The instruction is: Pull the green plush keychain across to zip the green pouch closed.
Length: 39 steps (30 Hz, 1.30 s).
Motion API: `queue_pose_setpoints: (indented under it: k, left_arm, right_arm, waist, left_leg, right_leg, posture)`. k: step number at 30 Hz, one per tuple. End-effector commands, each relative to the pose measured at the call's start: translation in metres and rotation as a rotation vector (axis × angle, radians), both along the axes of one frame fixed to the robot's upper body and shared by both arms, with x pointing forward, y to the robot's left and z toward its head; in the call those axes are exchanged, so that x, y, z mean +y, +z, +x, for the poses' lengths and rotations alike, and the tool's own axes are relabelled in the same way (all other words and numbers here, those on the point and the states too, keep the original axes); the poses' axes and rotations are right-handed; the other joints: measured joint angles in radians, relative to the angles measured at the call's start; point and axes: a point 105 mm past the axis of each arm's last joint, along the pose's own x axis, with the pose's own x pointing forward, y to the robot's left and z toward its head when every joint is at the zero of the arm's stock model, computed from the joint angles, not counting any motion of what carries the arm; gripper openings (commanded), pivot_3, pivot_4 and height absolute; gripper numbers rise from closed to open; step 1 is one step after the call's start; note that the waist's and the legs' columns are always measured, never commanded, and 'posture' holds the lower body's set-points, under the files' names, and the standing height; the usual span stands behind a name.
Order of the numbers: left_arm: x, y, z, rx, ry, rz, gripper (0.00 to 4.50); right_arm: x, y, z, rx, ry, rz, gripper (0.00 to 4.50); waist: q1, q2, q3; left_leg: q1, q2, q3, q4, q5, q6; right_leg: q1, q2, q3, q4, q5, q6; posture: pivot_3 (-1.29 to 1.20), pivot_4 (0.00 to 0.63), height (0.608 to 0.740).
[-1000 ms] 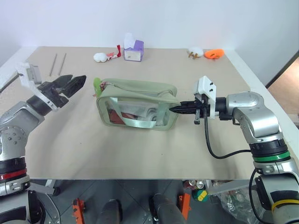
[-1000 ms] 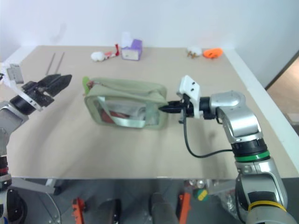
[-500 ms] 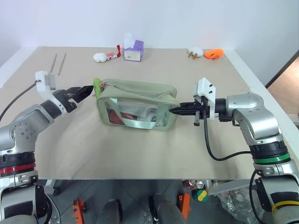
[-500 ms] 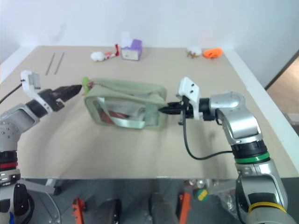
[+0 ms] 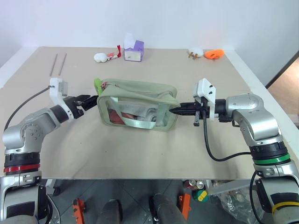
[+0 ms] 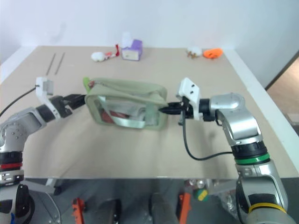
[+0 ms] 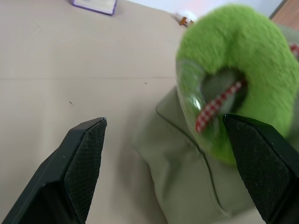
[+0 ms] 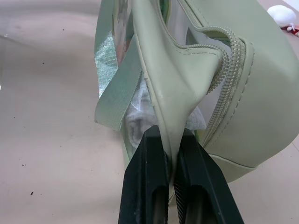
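Note:
The green pouch [image 5: 140, 88] lies mid-table with its long side across, its clear window facing me. At its left end the green plush keychain [image 5: 97, 85] stands up, a fuzzy lime ring [image 7: 243, 51]. My left gripper [image 5: 88, 99] is open just left of that end, level with the table. In the left wrist view the keychain sits close ahead of one finger [image 7: 259, 158], and I cannot tell whether they touch. My right gripper [image 5: 174, 111] is shut on the pouch's right end, with a fold of pouch fabric [image 8: 175, 100] pinched between its fingers [image 8: 147, 186].
Along the table's far edge lie a purple-and-white box [image 5: 133, 49], a white plush [image 5: 100, 57], another white item [image 5: 195, 51] and an orange toy [image 5: 214, 53]. Two thin rods [image 5: 58, 63] lie at the far left. The table's front edge [image 5: 140, 178] is well below the pouch.
My left gripper has come down and to the right, from well left of the pouch to right beside the keychain. The right gripper and pouch have stayed put.

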Motion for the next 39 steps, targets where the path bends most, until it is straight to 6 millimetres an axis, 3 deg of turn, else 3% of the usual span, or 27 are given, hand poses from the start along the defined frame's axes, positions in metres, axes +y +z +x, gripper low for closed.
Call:
queue_pose_setpoints:
  k: [1, 2, 5, 15, 22, 28, 39]
  left_arm:
    - [-0.002, 0.015, 0.005, -0.06, 0.0, -0.002, 4.14]
    - [-0.003, 0.015, 0.005, -0.062, 0.0, -0.003, 4.14]
    - [-0.002, 0.014, 0.007, -0.064, 0.01, -0.013, 3.46]
    - [-0.002, 0.023, 0.003, -0.098, 0.008, -0.043, 0.04]
    - [0.005, 0.039, 0.005, -0.198, 0.058, 0.03, 0.01]
    - [0.0, 0.079, -0.001, -0.365, 0.039, 0.133, 0.01]
    - [-0.062, 0.119, -0.011, -0.506, -0.183, 0.3, 0.01]
  right_arm:
    - [0.001, 0.008, -0.004, -0.042, 0.017, -0.007, 0.01]
    - [0.001, 0.008, -0.004, -0.043, 0.016, -0.008, 0.01]
    - [0.001, 0.007, -0.004, -0.042, 0.013, -0.012, 0.0]
    - [0.002, 0.005, -0.003, -0.042, 0.019, -0.015, 0.0]
    - [0.004, 0.005, -0.003, -0.043, 0.028, -0.017, 0.0]
    - [0.004, 0.003, -0.003, -0.038, 0.03, -0.025, 0.0]
    - [0.004, 0.004, -0.003, -0.041, 0.023, -0.026, 0.0]
  waist:
    - [0.0, 0.0, 0.0]
    - [0.0, 0.0, 0.0]
    - [0.0, 0.0, 0.0]
    - [0.0, 0.0, 0.0]
    - [0.0, 0.0, 0.0]
    - [0.0, 0.0, 0.0]
    - [-0.001, 0.0, 0.0]
  left_leg:
    - [0.0, 0.0, 0.0, 0.0, 0.0, 0.0]
    - [0.0, 0.0, 0.0, 0.0, 0.0, 0.0]
    - [0.0, 0.0, 0.0, 0.0, 0.0, 0.0]
    - [0.0, 0.0, 0.0, 0.0, 0.0, 0.0]
    - [0.0, 0.0, 0.0, 0.0, 0.0, 0.0]
    - [0.0, 0.0, 0.0, 0.0, 0.0, 0.0]
    - [0.001, 0.0, 0.0, 0.0, 0.0, 0.0]
  right_leg:
    - [0.0, 0.0, 0.0, 0.0, 0.0, 0.0]
    - [0.0, 0.0, 0.0, 0.0, 0.0, 0.0]
    - [0.0, 0.0, 0.0, 0.0, 0.0, 0.0]
    - [0.0, 0.0, 0.0, 0.0, 0.0, 0.0]
    - [0.0, 0.0, 0.0, 0.0, 0.0, 0.0]
    - [0.0, 0.0, 0.0, 0.0, 0.0, 0.0]
    - [0.001, 0.0, 0.0, 0.0, 0.0, 0.001]
  posture:
    - [0.0, 0.15, 0.74]
    - [0.0, 0.15, 0.74]
    - [0.0, 0.15, 0.74]
    - [0.0, 0.15, 0.74]
    - [0.0, 0.15, 0.74]
    - [0.0, 0.15, 0.74]
    - [0.0, 0.15, 0.74]
